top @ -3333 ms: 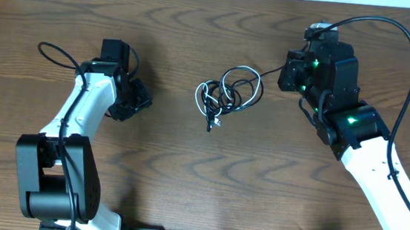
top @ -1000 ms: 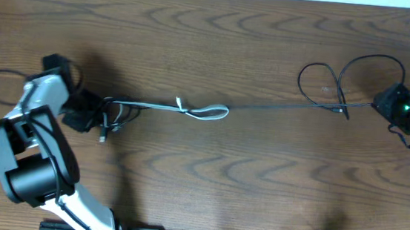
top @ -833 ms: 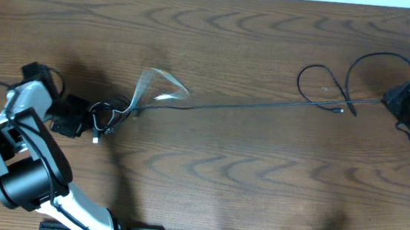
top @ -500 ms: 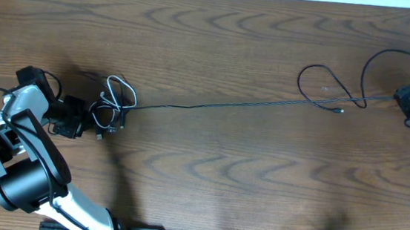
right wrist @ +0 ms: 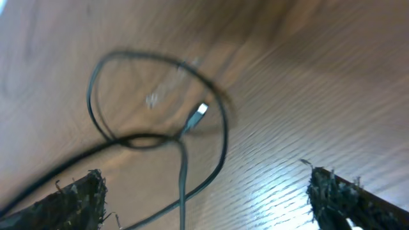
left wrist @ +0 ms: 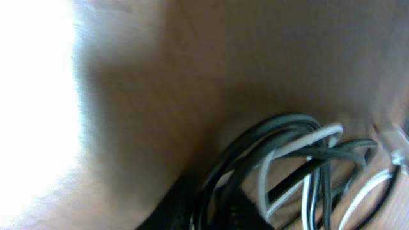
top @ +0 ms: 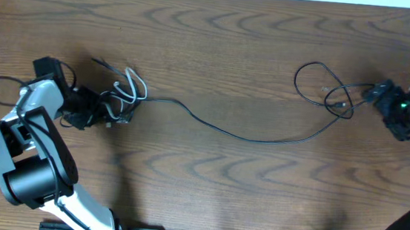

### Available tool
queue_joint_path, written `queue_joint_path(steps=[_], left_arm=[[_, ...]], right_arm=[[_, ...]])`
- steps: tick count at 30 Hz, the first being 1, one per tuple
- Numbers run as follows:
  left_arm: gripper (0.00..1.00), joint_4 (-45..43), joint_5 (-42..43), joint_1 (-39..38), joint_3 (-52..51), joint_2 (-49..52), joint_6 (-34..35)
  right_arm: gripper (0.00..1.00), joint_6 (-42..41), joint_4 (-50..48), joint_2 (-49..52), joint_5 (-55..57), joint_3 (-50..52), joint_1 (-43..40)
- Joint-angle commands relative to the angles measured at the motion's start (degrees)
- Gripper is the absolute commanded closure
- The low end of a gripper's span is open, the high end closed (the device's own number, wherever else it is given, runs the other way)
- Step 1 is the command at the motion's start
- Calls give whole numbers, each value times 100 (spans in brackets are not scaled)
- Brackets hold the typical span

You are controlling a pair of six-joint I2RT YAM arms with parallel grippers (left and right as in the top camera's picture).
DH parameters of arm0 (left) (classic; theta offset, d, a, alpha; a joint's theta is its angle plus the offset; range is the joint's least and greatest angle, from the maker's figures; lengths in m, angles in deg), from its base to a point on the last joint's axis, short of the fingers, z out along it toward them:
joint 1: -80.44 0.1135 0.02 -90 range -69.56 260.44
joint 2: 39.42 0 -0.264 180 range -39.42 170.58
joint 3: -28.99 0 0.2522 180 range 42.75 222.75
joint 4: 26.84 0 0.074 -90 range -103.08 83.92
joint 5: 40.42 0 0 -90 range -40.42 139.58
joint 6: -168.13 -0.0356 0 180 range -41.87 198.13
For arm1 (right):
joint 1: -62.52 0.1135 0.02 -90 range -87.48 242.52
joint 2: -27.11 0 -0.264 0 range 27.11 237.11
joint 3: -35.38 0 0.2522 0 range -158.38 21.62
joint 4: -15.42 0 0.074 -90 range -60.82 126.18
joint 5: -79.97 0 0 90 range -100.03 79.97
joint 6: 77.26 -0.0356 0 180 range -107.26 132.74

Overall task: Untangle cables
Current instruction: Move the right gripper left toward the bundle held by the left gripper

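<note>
1. White cable (top: 131,88) and black cable (top: 262,139) are bunched at the left end of the tabletop (top: 219,42), by the left pincer (top: 94,107), whose grip cannot be told.
2. The right pincer (right wrist: 208,190) is spread wide, empty, at the tabletop's right end.

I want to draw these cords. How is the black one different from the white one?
The black cable is dark and long, sagging across the table to a loop on the right. The white cable is pale and much shorter, bunched in small loops on the left. The black cable lies mostly spread out; the white cable is all curled up. Both are thin, and they overlap in the left bunch.
</note>
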Motion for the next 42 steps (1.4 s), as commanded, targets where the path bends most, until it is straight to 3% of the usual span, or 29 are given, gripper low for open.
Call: queue_joint_path(steps=[1, 9, 15, 21, 28, 33, 36, 39, 42], left_arm=[[69, -107, 621, -275, -57, 105, -791], [52, -505, 1023, -1119, -37, 105, -1228], [51, -590, 1032, -1808, 98, 98, -1613], [50, -584, 1005, -2223, 179, 42, -1738], [51, -577, 1008, -2288, 181, 37, -1738], [54, -570, 1054, -2288, 181, -35, -1738], [50, -522, 1038, -2286, 181, -144, -1742], [45, -426, 756, -2271, 181, -293, -1735], [45, -382, 391, -2271, 179, -415, -1703]], right_arm=[[1, 411, 52, 234, -111, -42, 295], [1, 2048, 26, 752, -1252, -42, 1158], [1, 2127, 20, 929, -1316, -46, 1775], [1, 2931, 765, 905, -1744, -597, 2415], [1, 1687, 2052, 905, 227, -1969, 2881], [1, 1613, 2378, 905, 188, -2479, 3134], [1, 1930, 2271, 907, -317, -2487, 3331], [1, 2260, 1930, 938, -1241, -2444, 3580], [1, 2166, 1309, 975, -1368, -2334, 3928]])
